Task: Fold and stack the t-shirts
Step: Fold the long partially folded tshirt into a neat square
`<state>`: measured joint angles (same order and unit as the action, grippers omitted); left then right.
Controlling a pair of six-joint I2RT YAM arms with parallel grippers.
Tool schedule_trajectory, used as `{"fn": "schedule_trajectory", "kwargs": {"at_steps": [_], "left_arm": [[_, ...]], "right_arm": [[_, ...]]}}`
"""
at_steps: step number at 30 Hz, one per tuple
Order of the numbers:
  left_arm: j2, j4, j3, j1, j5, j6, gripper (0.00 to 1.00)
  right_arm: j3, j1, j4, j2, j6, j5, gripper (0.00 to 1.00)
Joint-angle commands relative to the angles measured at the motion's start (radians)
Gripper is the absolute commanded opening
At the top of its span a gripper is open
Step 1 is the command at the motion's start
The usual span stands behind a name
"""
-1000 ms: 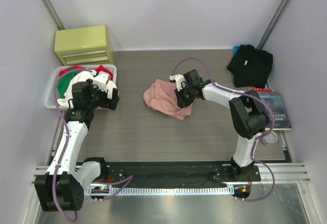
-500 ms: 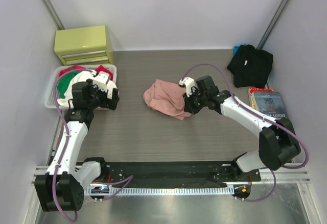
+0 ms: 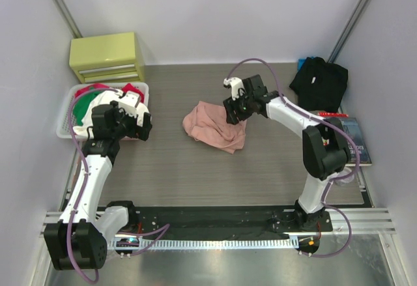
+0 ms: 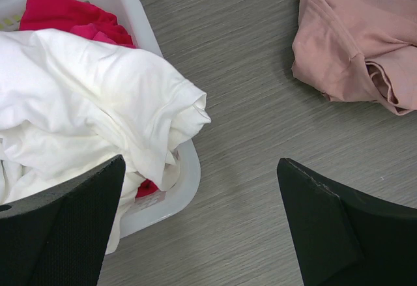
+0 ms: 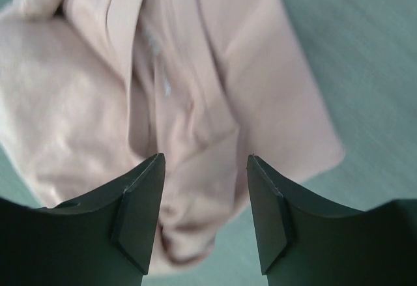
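Observation:
The salmon-pink t-shirt lies crumpled in the middle of the table. It also fills the right wrist view and shows at the top right of the left wrist view. My right gripper hovers over the shirt's right edge, and in its wrist view the right gripper is open with the cloth lying loose below, not pinched. The black t-shirt sits bunched at the back right corner. My left gripper stands wide open beside the basket; the left gripper holds nothing.
A white basket at the left holds white, red and green clothes; its rim and a white garment show in the left wrist view. A yellow-green drawer box stands behind it. A book lies at the right edge.
My right gripper, shut a second ago, has opened and let go of the pink t-shirt. It swung right, then back toward the far side. The left arm has not moved.

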<state>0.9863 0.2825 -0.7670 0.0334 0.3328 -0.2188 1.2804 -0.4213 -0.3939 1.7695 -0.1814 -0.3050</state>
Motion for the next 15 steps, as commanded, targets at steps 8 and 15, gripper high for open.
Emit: {"fn": "schedule_trajectory", "kwargs": {"at_steps": [8,15], "left_arm": [[-0.02,-0.009,-0.018,0.005,-0.005,-0.017,1.0],[-0.009,-0.012,-0.02,0.005,0.0,-0.019,1.0]], "right_arm": [[0.221,0.022,-0.049,0.166,-0.029,0.037,0.58],[0.145,0.044,-0.066,0.114,-0.03,0.017,0.56]]}}
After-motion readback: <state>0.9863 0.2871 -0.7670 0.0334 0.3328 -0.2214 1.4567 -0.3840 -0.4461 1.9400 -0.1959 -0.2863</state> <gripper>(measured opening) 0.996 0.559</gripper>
